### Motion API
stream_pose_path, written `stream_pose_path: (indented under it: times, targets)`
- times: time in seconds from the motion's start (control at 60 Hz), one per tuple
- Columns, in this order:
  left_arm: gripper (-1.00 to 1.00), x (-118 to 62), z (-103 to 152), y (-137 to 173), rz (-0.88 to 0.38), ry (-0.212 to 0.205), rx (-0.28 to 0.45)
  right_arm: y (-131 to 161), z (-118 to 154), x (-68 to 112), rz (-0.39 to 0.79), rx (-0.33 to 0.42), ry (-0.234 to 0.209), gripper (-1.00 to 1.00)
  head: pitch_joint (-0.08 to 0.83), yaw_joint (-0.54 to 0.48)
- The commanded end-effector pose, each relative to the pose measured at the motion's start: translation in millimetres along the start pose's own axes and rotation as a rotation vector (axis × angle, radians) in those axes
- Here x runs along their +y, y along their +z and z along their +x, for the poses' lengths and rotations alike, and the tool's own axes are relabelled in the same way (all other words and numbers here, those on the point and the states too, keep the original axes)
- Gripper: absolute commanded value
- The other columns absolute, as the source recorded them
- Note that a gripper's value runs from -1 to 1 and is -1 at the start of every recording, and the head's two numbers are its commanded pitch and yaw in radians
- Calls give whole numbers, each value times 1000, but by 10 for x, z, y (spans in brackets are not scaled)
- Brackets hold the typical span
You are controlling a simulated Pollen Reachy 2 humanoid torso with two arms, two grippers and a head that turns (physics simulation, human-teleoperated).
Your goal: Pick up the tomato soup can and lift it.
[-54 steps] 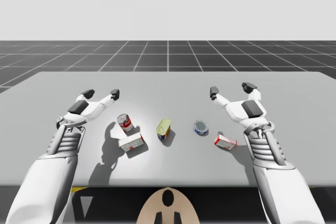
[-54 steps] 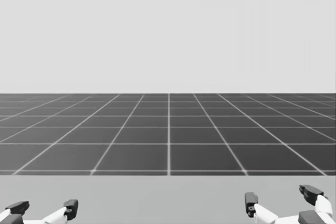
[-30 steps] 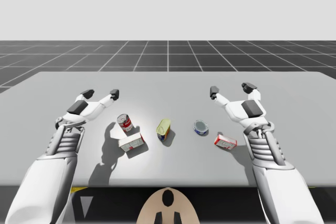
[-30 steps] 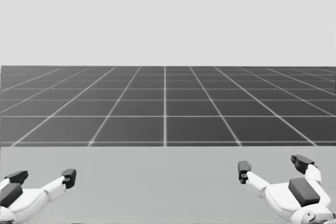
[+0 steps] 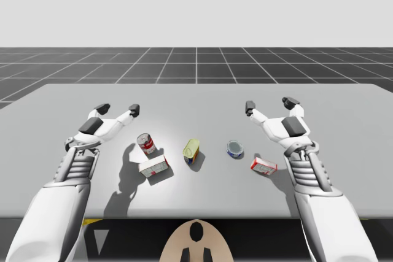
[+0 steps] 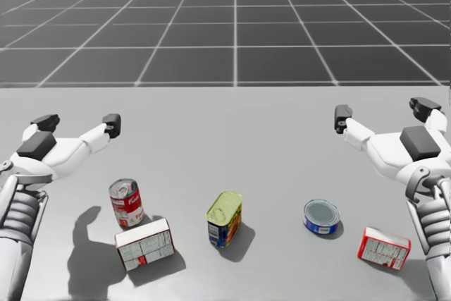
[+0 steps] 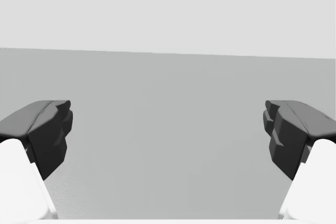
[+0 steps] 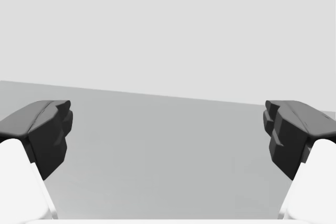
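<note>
**Grippers wide over the tabletop.** The robot's left gripper (image 5: 118, 110) hangs over the left half of the tabletop (image 5: 196, 99). Its two dark fingers are spread wide, holding nothing and touching nothing. The right gripper (image 5: 270, 104) mirrors it over the right half, equally splayed and unladen.

The tomato soup can (image 6: 126, 202), red and white, stands left of the tabletop's middle. It is nearer the robot's edge than the left gripper, a little to that gripper's right and apart from it. A white box (image 6: 144, 243) lies just beside the can on the side toward the robot's edge; whether the two touch cannot be told.

Further right along the same band sit a yellow-topped tin (image 6: 225, 218), a low blue can (image 6: 321, 216) and a small red-and-white box (image 6: 384, 247), each apart from the next. The soup can's far side and its side toward the left edge stand free. Open grey surface runs from both grippers to the far edge.
</note>
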Motion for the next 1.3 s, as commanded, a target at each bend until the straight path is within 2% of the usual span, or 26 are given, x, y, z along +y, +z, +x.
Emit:
stream_pose_path:
  times: [0.017,0.083,0.3,0.5,0.683,0.767,0.85,0.9,0.933,0.967,1.067,1.083,1.117,1.133,1.233,1.25,1.3]
  targets:
    - [-1000,-16,-10,1,-1,-20,-12,-6,-6,-2,2,3,1,-1000,490,63]
    - [-1000,-34,-22,4,6,-52,-24,-6,-7,2,5,4,1,-1000,514,103]
    - [-1000,-57,-36,7,-3,-56,-22,-5,-18,15,13,8,6,-1000,570,250]
    - [-1000,-85,-36,22,-11,-49,-18,-4,-22,29,18,12,2,-1000,611,331]
    - [-1000,-173,51,112,-55,-41,7,-5,-30,29,17,15,0,-1000,617,333]
    - [-1000,-174,162,208,-121,3,50,-7,-36,26,15,17,0,-1000,614,331]
    - [-1000,-95,281,344,-203,8,85,-6,-38,31,16,17,1,-1000,614,330]
    - [-1000,9,273,402,-292,-42,109,-8,-40,33,16,17,2,-1000,615,330]
    - [-1000,58,250,416,-303,-64,95,-10,-41,32,16,17,2,-1000,614,330]
    - [-1000,176,192,452,-339,-98,122,-11,-43,33,16,17,2,-1000,613,331]
    - [-1000,436,39,511,-407,-109,166,-12,-44,32,16,17,2,-1000,611,335]
    - [-1000,530,-21,535,-436,-114,184,-13,-44,32,16,16,3,-1000,611,335]
    - [-1000,562,-42,539,-438,-120,185,-13,-44,32,15,17,3,-1000,611,335]
    - [-1000,672,-125,574,-466,-137,203,-15,-47,33,16,17,4,-1000,611,336]
    - [-1000,836,-269,651,-561,-153,264,-21,-52,35,17,17,7,-1000,612,342]
    - [-1000,871,-320,675,-590,-177,288,-21,-54,36,18,17,7,-1000,614,344]
    - [-1000,909,-377,679,-607,-194,313,-22,-53,37,18,16,8,-1000,614,345]
